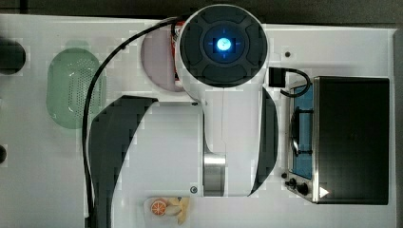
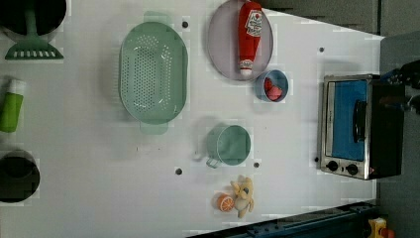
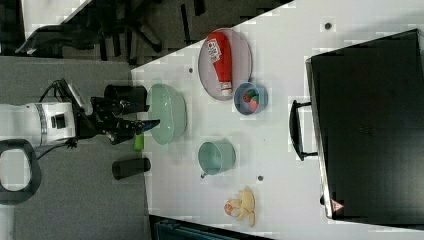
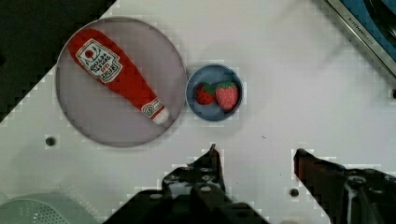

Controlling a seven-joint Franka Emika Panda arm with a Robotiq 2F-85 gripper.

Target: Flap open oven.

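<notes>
White label with small print on the red ketchup bottle (image 4: 116,74), lying on the plate beyond the jaws: lettering too small to read. Red-and-white triangular warning sign (image 3: 337,205) on the oven (image 3: 372,125) top's corner; symbol inside not legible. Faint print on oven front frame, unreadable.

Three overhead views sharing oven (image 1: 350,140), wrist view high above table (image 4: 289,112)

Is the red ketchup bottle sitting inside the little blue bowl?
No, in the wrist view the ketchup bottle lies on the round grey plate, and the blue bowl beside it holds two strawberries.
</notes>
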